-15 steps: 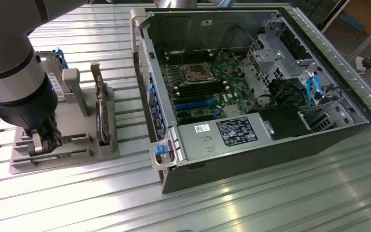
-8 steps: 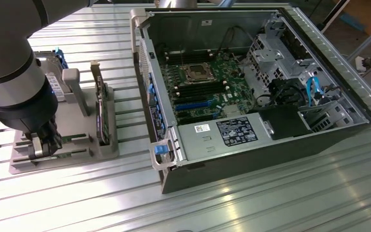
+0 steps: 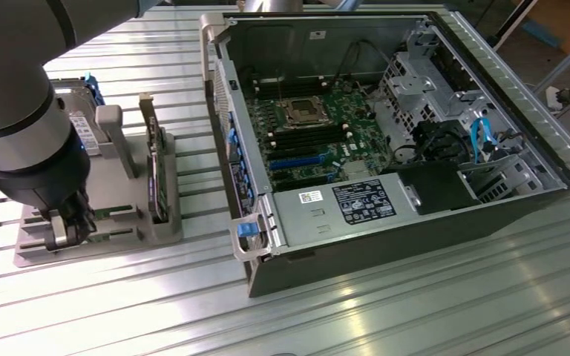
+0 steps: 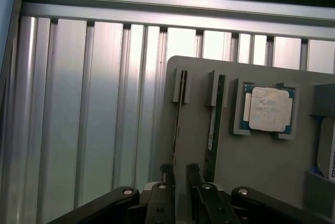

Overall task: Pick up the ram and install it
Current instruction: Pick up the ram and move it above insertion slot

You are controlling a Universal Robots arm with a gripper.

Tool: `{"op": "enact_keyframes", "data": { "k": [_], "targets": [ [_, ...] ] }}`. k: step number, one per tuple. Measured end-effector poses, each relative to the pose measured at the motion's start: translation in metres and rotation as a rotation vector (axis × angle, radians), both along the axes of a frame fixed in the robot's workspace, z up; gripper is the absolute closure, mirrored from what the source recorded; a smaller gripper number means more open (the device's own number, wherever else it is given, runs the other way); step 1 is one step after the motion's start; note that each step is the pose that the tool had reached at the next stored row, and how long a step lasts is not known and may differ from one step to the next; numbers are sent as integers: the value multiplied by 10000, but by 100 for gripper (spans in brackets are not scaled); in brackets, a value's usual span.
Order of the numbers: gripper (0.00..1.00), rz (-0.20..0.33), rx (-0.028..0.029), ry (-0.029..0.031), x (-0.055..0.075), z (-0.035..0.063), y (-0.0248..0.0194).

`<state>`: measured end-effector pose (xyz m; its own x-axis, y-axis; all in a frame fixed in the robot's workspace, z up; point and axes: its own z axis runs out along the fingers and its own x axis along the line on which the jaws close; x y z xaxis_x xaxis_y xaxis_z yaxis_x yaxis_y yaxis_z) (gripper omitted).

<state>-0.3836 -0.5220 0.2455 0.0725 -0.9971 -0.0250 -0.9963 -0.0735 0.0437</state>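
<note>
Two ram sticks stand on edge in slots of a grey holder tray (image 4: 251,171). One is a thin stick (image 4: 179,109); beside it is a greener stick (image 4: 214,124). In the wrist view my gripper (image 4: 180,169) is open by a narrow gap. Its two fingertips (image 4: 167,174) straddle the near end of the thin stick, and I cannot tell whether they touch it. In the exterior view the gripper (image 3: 62,228) hangs low over the front of the tray (image 3: 97,248), at the exterior view's left.
The tray also holds a square silver processor (image 4: 268,109), a hard drive (image 4: 327,153) and an upright dark expansion card (image 3: 152,167). The open computer case (image 3: 384,133), with its motherboard (image 3: 310,130), lies at the exterior view's right. The table is ribbed aluminium.
</note>
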Motion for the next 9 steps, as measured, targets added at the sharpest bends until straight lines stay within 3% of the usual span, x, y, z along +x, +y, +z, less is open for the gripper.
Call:
{"op": "enact_keyframes", "data": {
  "k": [9],
  "targets": [
    [76, 0, 1, -1, 0, -113, -19]
  ]
}}
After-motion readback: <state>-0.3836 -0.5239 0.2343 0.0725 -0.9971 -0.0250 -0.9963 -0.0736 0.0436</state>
